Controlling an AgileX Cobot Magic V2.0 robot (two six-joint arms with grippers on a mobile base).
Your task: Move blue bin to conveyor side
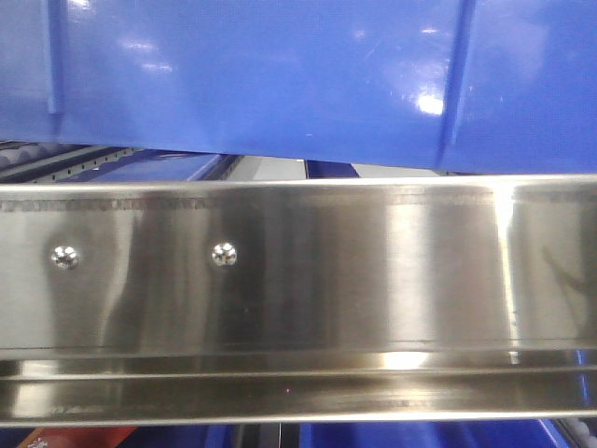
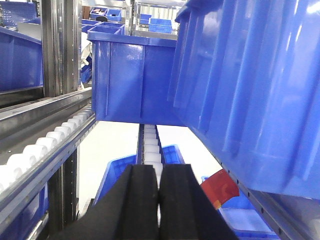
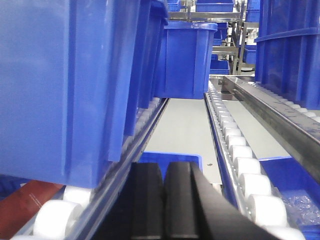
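The blue bin (image 1: 280,75) fills the top of the front view, its glossy ribbed wall just above a steel rail, its bottom edge slanting a little. It shows at the right of the left wrist view (image 2: 250,90) and at the left of the right wrist view (image 3: 65,85), resting on white rollers. My left gripper (image 2: 159,172) is shut and empty, low beside the bin's left side. My right gripper (image 3: 164,170) is shut and empty, low beside the bin's right side. The dark conveyor belt is out of view.
A shiny riveted steel rail (image 1: 298,271) runs across in front of the bin. White roller tracks (image 2: 50,140) (image 3: 240,150) run back to a second blue bin (image 2: 130,80) (image 3: 185,60). Lower blue crates (image 2: 117,170) and a red-orange item (image 2: 220,185) lie beneath. More bins stand at the right (image 3: 290,50).
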